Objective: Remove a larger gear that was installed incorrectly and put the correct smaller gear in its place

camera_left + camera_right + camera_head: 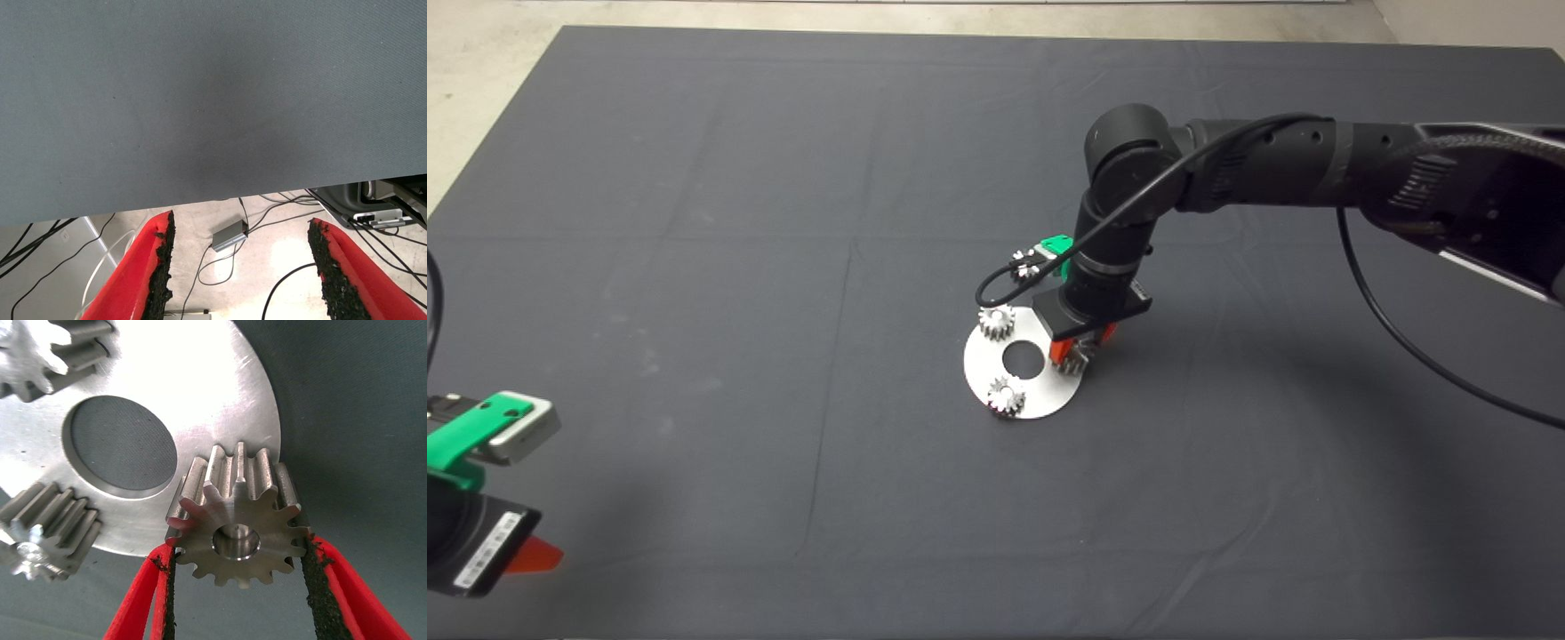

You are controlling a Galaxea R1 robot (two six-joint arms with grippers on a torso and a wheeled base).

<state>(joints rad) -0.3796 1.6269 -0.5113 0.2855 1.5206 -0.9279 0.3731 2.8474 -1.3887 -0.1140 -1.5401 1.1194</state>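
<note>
Parked at the frame's lower left, the left gripper (pixel 516 556) waits open. Mid-frame, the right gripper (pixel 237 587) pinches the larger gear (pixel 238 523) upright on the round steel plate's (pixel 1049 400) right rim, axis vertical.

The mat (pixel 783 222) was plain dark grey, the round plate (pixel 983 364) bright silver, and the fingers (pixel 143 600) red with black pads.

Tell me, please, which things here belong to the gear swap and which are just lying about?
In the job: larger gear, in the jaws of the right gripper; round plate under it; smaller gear, on the mat behind the plate.
Lying about: two brighter small gears on the plate; left gripper, parked lower left; grey box on the floor.
</note>
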